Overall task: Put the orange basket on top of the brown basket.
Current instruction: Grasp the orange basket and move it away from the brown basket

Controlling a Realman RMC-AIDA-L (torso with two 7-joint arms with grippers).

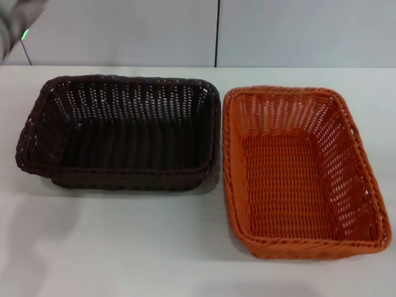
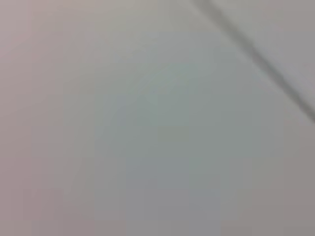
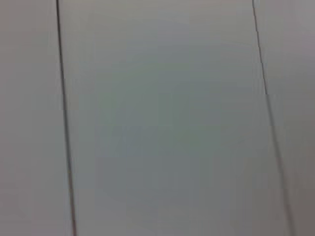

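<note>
The orange basket [image 1: 303, 170] sits empty on the white table [image 1: 124, 247] at the right. The brown basket [image 1: 120, 133] sits empty at the left, its long side across the view, close beside the orange one. A blurred part of my left arm [image 1: 18, 25] with a green light shows at the top left corner, far from both baskets. Its gripper is out of view. My right gripper is out of view too. Both wrist views show only pale panels with dark seams.
A pale wall [image 1: 278, 31] with a dark vertical seam stands behind the table's far edge. Bare table surface lies in front of both baskets.
</note>
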